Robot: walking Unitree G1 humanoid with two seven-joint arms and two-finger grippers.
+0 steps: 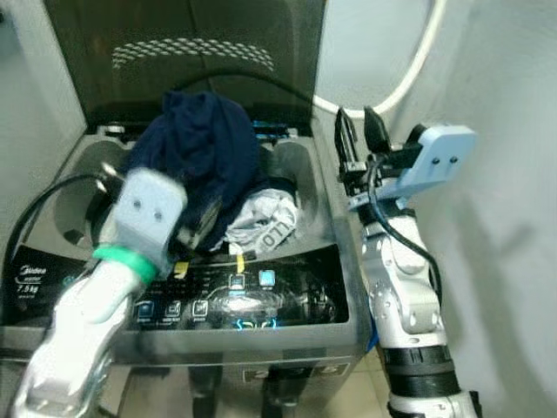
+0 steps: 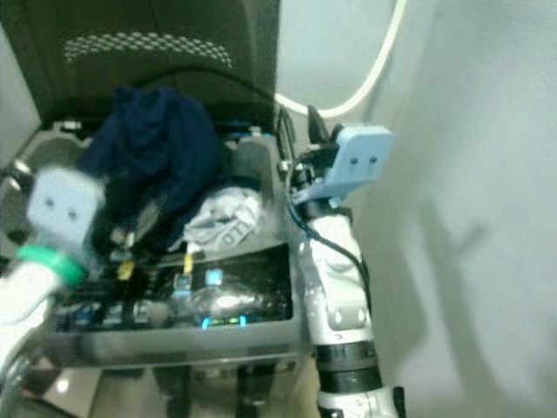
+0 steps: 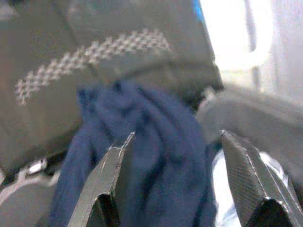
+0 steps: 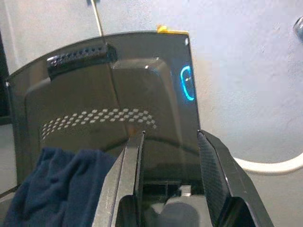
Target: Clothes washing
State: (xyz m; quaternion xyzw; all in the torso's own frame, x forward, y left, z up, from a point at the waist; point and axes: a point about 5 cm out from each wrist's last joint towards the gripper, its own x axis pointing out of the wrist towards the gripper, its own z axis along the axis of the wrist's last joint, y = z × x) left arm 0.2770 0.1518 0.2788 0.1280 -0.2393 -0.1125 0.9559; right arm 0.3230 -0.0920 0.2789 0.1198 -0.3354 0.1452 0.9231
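White walls stand behind the washing machine; the left tool, fingers apart, should push the blue clothes ahead deep inside.

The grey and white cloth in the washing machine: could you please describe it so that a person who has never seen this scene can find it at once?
Start at the top-loading washing machine with its lid raised. In its open tub, a big dark blue garment is piled high; the grey and white cloth lies crumpled beside it, near the lit control panel. It is the only pale item, with dark print on it.
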